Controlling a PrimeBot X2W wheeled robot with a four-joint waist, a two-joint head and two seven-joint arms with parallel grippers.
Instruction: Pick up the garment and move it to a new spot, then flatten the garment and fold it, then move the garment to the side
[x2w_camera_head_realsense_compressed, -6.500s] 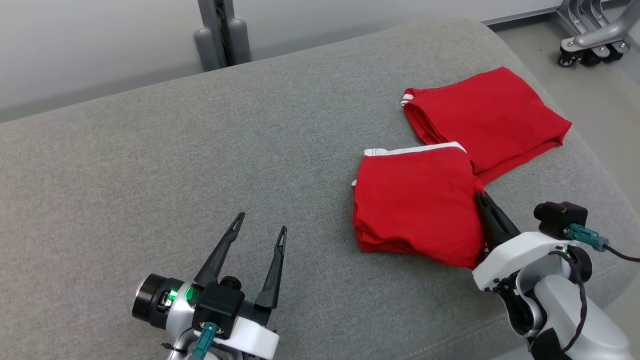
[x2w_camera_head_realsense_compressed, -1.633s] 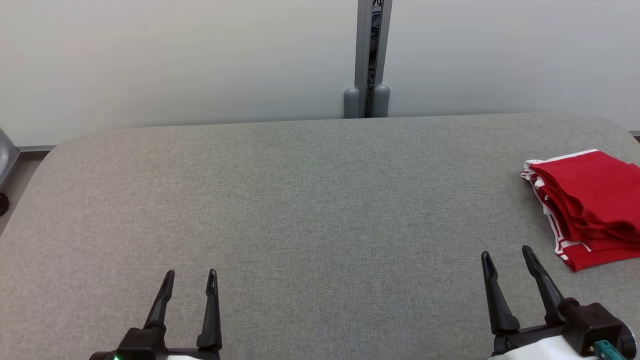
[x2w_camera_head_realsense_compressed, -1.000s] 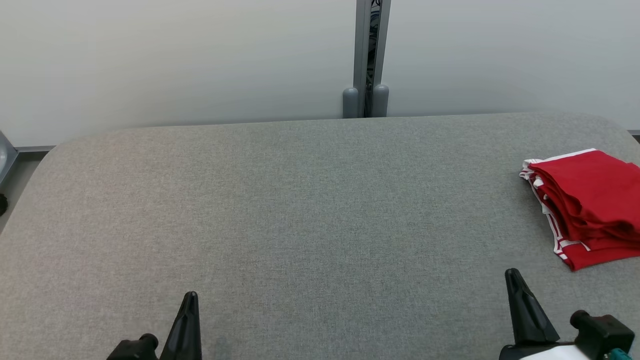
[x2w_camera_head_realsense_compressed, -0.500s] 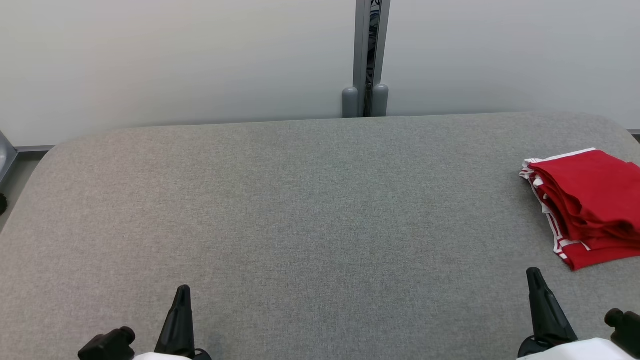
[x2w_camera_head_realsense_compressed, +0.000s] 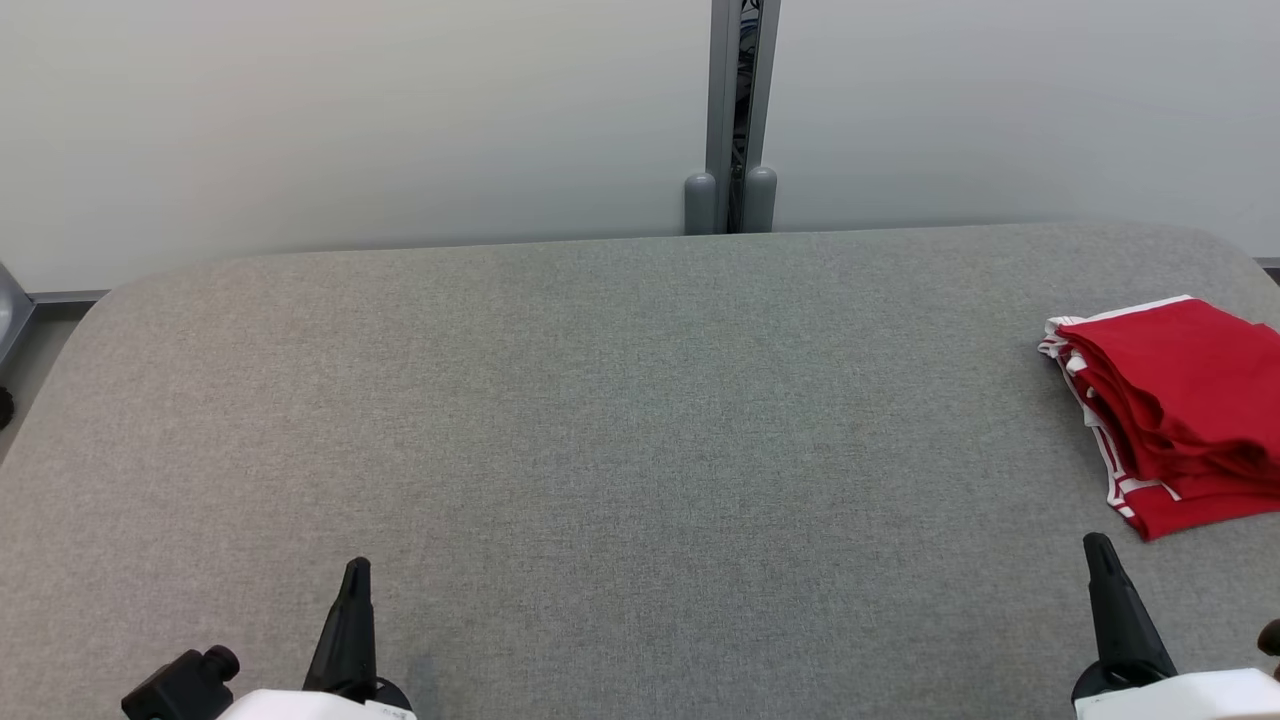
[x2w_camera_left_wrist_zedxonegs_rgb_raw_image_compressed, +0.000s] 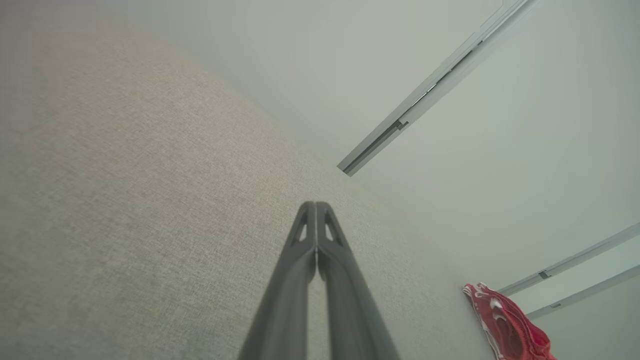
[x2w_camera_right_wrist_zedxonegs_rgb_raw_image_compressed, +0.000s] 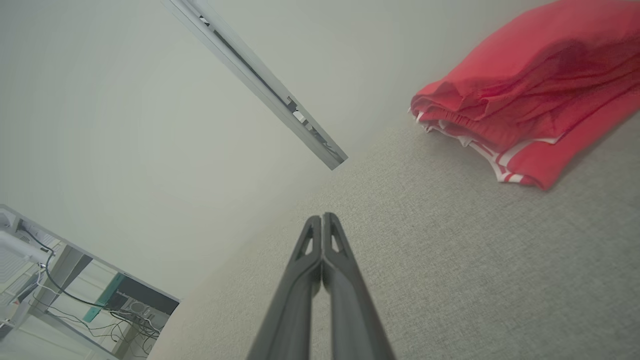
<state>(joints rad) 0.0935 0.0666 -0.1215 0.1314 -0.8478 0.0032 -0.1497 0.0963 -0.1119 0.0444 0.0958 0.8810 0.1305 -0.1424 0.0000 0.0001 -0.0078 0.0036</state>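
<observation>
The garment (x2w_camera_head_realsense_compressed: 1180, 410) is red with white stripes and lies folded in a stack at the right edge of the grey padded table (x2w_camera_head_realsense_compressed: 600, 400). It also shows in the right wrist view (x2w_camera_right_wrist_zedxonegs_rgb_raw_image_compressed: 530, 95) and, small, in the left wrist view (x2w_camera_left_wrist_zedxonegs_rgb_raw_image_compressed: 510, 325). My left gripper (x2w_camera_head_realsense_compressed: 355, 580) is shut and empty at the lower left, far from the garment. My right gripper (x2w_camera_head_realsense_compressed: 1098, 555) is shut and empty at the lower right, just in front of the stack and apart from it. The wrist views show each pair of fingers pressed together: left gripper (x2w_camera_left_wrist_zedxonegs_rgb_raw_image_compressed: 316, 207), right gripper (x2w_camera_right_wrist_zedxonegs_rgb_raw_image_compressed: 322, 220).
A pale wall with a grey vertical post (x2w_camera_head_realsense_compressed: 738, 110) stands behind the table. The table's rounded left corner (x2w_camera_head_realsense_compressed: 90, 310) meets the floor edge. A desk with cables (x2w_camera_right_wrist_zedxonegs_rgb_raw_image_compressed: 65, 295) shows far off in the right wrist view.
Both arms have drawn back toward the bottom corners, the left gripper drifting left and the right gripper right. The garment stack has not moved.
</observation>
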